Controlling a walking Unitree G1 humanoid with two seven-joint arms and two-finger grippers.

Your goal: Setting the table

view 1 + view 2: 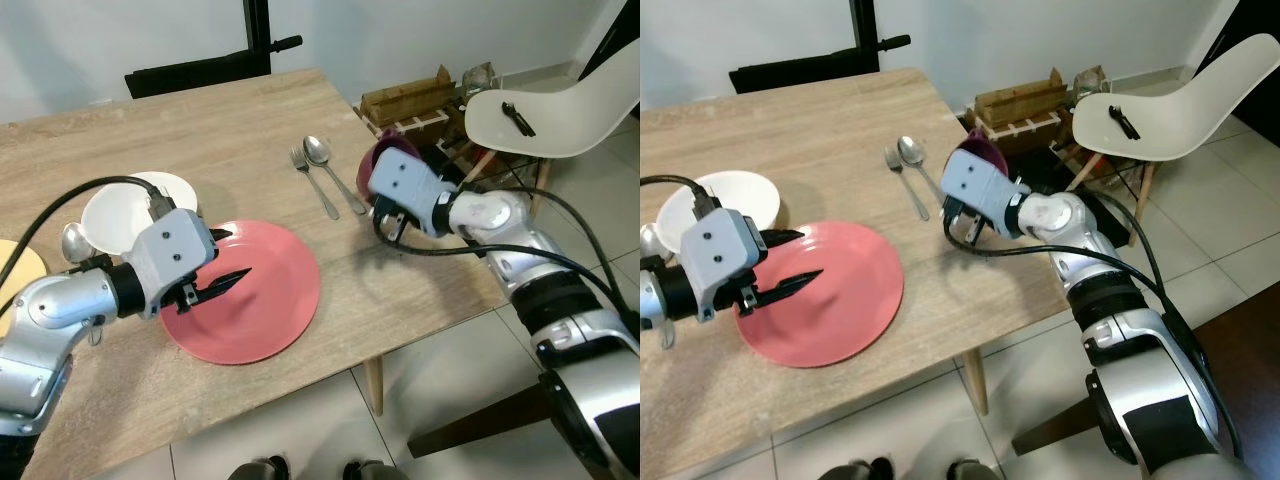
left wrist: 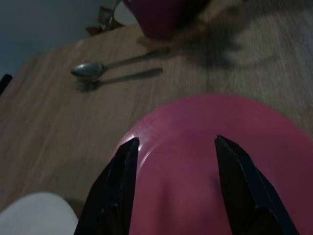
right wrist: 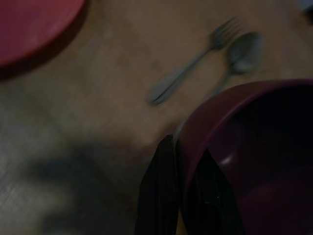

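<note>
Plates and cutlery lie spread over the wooden counter (image 1: 230,130), which takes up most of the head views, with a white chair (image 1: 560,120) and a wooden crate (image 1: 410,100) on the tiled floor beyond its right edge. Largest of the table things is the pink plate (image 1: 270,310), flat near the counter's front edge. Over its left part hovers the left tool (image 1: 228,262), its two black fingers (image 2: 122,191) spread apart with nothing between them; the left wrist view shows the pink surface in the gap. Whether the fingertips touch the plate cannot be told.

Behind and to the left of the pink plate sits a white bowl (image 1: 115,215), just beside the left arm's housing. A yellow plate (image 1: 20,275) peeks in at the left edge of the left eye view.

At the counter's right edge, the right tool (image 3: 183,196) is clenched on the rim of a dark red mug (image 3: 254,147), one finger (image 3: 159,196) outside the wall and the other inside. The mug is held beside the counter's right edge, close to the cutlery.

A spoon (image 1: 318,150) and a fork (image 1: 300,158) lie side by side on the counter, between the pink plate and the dark red mug, handles pointing toward the front edge. Another spoon (image 1: 75,240) rests near the white bowl, partly hidden by the left arm.
</note>
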